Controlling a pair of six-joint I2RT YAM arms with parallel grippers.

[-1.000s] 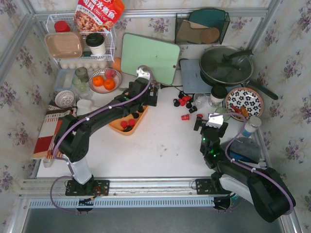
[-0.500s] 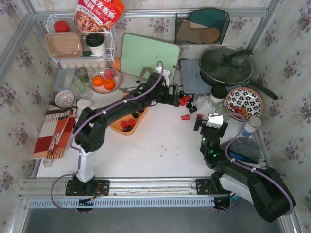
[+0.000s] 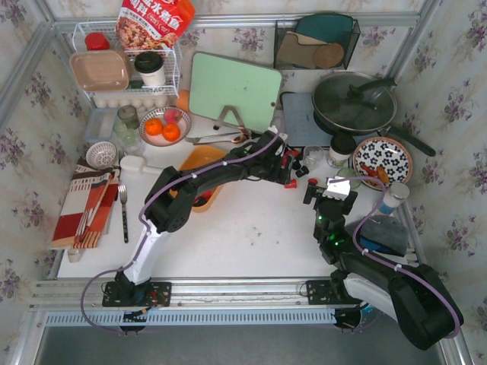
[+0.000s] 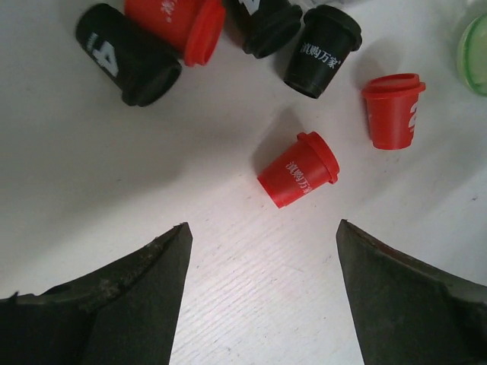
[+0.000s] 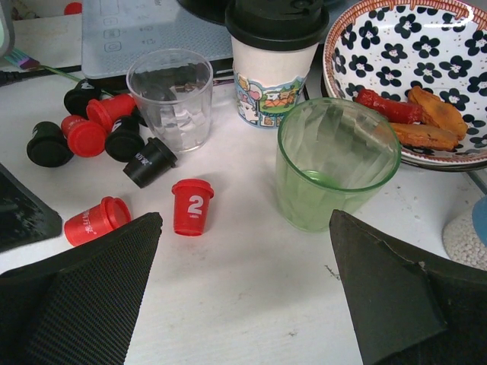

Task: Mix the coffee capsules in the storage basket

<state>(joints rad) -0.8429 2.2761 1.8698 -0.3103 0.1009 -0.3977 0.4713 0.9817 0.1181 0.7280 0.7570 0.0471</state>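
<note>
Orange plastic storage basket (image 3: 204, 158), partly under the left arm (image 3: 213, 171), is found with some capsules at its near end; most coffee capsules (image 5: 85, 138), red and black, are scattered on the table (image 3: 251, 228) beside a clear cup (image 5: 170, 97) and a green tumbler (image 5: 337, 163). A white "2" is read on one red capsule (image 5: 192, 207), a "4" on a black capsule (image 4: 125, 53). Both the left gripper (image 4: 262, 236) and the right gripper (image 5: 245, 220) are found released, jaws apart, nothing grasped.

coffee capsules (image 5: 124, 139) loose on table (image 5: 251, 304), left | clear cup (image 5: 170, 97) beside them | green cup (image 5: 338, 163) upright
</note>
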